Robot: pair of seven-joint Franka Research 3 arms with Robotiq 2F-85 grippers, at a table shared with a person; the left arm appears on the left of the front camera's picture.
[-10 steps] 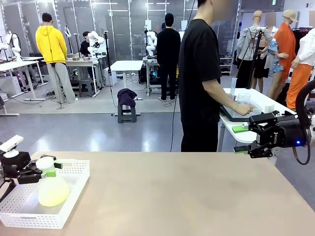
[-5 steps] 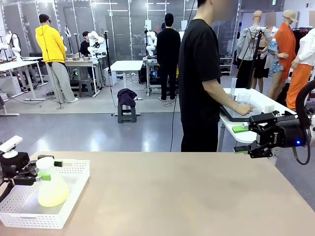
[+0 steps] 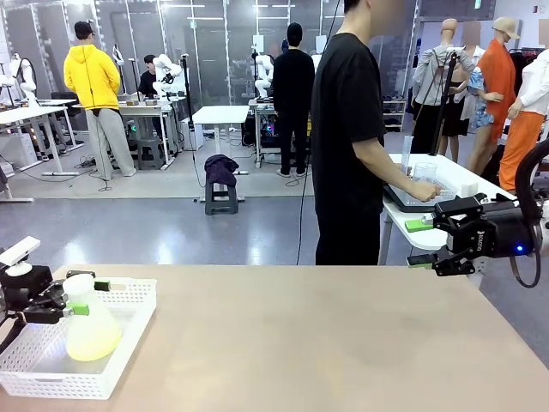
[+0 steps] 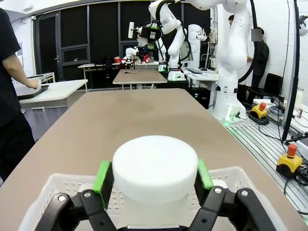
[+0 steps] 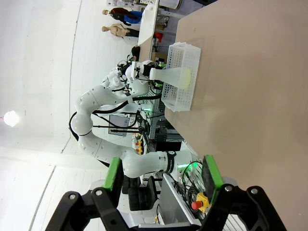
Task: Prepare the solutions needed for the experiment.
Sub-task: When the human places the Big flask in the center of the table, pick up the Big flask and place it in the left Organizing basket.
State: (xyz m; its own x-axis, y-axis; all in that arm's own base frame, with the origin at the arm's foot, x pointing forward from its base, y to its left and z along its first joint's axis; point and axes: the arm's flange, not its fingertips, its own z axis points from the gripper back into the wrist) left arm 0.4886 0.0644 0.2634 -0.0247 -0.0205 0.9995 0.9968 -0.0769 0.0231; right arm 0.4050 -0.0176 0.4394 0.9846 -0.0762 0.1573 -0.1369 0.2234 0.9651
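Observation:
A conical flask [image 3: 90, 330] with a white cap [image 4: 155, 171] stands in a white perforated basket [image 3: 129, 296] at the table's front left. Pale yellow solution [image 3: 93, 342] fills its lower part. My left gripper [image 3: 86, 296] is shut on the flask's capped neck, green pads pressing both sides of the cap in the left wrist view. My right gripper [image 3: 420, 243] hangs open and empty beyond the table's right edge, pointing left. From the right wrist view, the flask [image 5: 175, 76] and basket [image 5: 185, 53] lie far across the table from that gripper [image 5: 162, 175].
The tan table [image 3: 326, 343] stretches bare between basket and right gripper. A person in black [image 3: 347, 137] stands past the far edge, one hand [image 3: 422, 190] on a tray on a white side table.
The left gripper and flask have not moved. The right arm has not moved.

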